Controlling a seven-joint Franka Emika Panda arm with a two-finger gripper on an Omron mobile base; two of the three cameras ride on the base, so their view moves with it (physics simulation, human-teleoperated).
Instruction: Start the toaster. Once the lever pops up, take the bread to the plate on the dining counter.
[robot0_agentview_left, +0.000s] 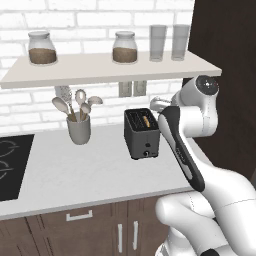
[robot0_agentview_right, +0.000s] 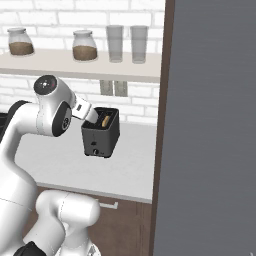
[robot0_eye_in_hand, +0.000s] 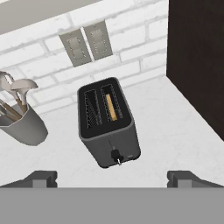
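- The toaster (robot0_eye_in_hand: 108, 123) stands on the pale worktop (robot0_agentview_left: 90, 170), below two wall sockets (robot0_eye_in_hand: 86, 43) and near the dark cabinet side (robot0_eye_in_hand: 197, 61). Its narrow front face points toward the robot.
- The bread (robot0_eye_in_hand: 111, 107) sits upright in one slot, the one nearer the dark cabinet side. Only its tan top edge shows, low between the slot walls.
- The lever (robot0_eye_in_hand: 115, 154) is a small dark tab on the front face. It is far smaller than the toaster body.
- The gripper (robot0_eye_in_hand: 112, 177) hovers above and in front of the toaster, touching nothing. Its two fingertips (robot0_eye_in_hand: 41, 177) stand wide apart at the lower corners of the hand view, with nothing between them.
- Judged step: the wait for the lever to pop up. The toaster appears to be started already.
- Risk: the lever is a small target. A finger that lands beside it presses the front face and shoves the toaster back toward the wall.
- Risk: a downward push that is off the vertical can tip or slide the toaster, since nothing braces it.
- Risk: a cup of utensils (robot0_eye_in_hand: 19, 120) stands near the toaster on the side away from the cabinet. A wide sideways swing of the arm could knock it.
- The plate and the dining counter are out of frame here.
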